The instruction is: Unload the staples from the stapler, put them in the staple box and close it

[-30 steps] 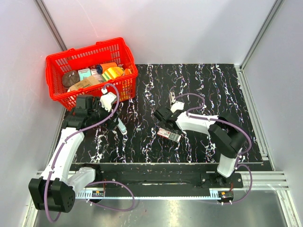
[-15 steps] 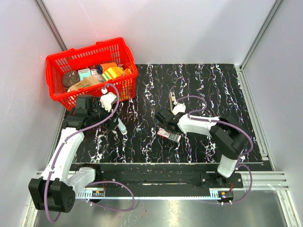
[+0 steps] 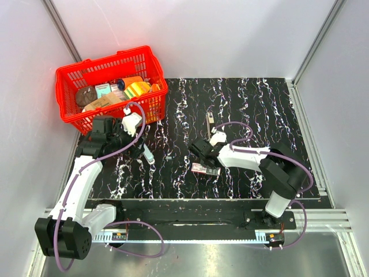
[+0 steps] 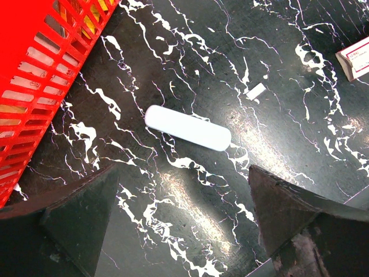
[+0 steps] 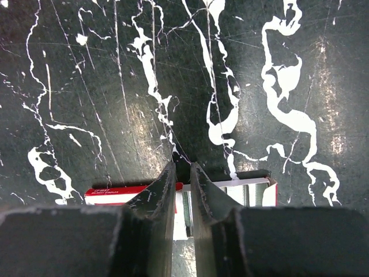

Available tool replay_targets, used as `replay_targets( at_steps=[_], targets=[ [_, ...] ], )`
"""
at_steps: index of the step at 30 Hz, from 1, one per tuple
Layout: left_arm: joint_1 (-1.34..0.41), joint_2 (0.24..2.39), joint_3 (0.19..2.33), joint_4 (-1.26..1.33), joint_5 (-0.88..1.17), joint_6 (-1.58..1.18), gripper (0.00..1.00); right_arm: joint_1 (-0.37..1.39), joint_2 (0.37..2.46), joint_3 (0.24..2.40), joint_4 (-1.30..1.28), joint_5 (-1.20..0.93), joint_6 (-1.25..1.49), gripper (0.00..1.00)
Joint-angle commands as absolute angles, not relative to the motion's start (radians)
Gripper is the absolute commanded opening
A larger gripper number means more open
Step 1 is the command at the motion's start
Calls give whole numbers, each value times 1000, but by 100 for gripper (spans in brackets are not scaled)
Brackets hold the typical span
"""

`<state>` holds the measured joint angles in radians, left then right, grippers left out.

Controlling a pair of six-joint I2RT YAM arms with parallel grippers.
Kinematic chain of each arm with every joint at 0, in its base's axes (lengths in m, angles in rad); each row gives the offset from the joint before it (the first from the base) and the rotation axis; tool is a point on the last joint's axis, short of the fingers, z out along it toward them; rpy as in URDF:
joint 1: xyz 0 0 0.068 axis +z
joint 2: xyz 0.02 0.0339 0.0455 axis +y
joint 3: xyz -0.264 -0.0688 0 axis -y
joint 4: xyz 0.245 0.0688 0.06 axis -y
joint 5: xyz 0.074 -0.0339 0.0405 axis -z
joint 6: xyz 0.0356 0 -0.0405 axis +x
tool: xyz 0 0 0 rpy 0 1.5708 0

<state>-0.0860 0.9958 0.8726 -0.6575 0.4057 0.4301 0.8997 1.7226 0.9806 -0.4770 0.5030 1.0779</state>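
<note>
Black table (image 3: 259,104); stapler (image 4: 187,128) lay just right of my wide-open left gripper (image 4: 183,173), long axis near-far; right gripper (image 5: 182,167), almost closed, was farther away.

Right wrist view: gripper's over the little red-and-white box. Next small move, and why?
Probably open the right gripper slightly. Its jaws are almost together, tips directly over the red-and-white staple box, and a pale sliver shows between them. It may be staples, though I cannot confirm that. If it is, releasing here would drop them at the box.
</note>
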Motion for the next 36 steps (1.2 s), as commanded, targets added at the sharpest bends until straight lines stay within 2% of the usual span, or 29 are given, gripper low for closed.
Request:
replay_targets(
  at_steps=[1, 4, 10, 13, 14, 15, 18, 22, 26, 31, 36],
  targets=[
    [-89, 983, 899, -640, 397, 436, 99, 913, 1695, 995, -526, 515, 1071, 22],
    [-87, 988, 899, -640, 388, 434, 99, 913, 1694, 1052, -529, 555, 984, 24],
    [-89, 976, 888, -641, 382, 439, 99, 913, 1657, 1111, -338, 502, 656, 31],
    [-87, 979, 888, -641, 373, 442, 99, 913, 1641, 1092, -192, 364, 476, 55],
    [-89, 983, 888, -643, 376, 443, 99, 913, 1649, 1094, -167, 326, 439, 60],
    [-89, 982, 885, -644, 385, 443, 99, 913, 1661, 1117, -173, 307, 413, 61],
    [-100, 991, 887, -644, 442, 456, 99, 911, 1661, 1144, -236, 357, 419, 57],
    [-233, 1057, 893, -629, 414, 527, 99, 911, 1531, 1056, -157, 359, 413, 55],
    [-365, 1225, 933, -618, 362, 630, 99, 911, 1363, 979, -140, 371, 400, 51],
    [-432, 1446, 1000, -620, 302, 712, 99, 908, 1128, 881, -163, 380, 414, 47],
    [-491, 1545, 1028, -575, 258, 727, 99, 904, 996, 813, -178, 380, 437, 46]
  ],
)
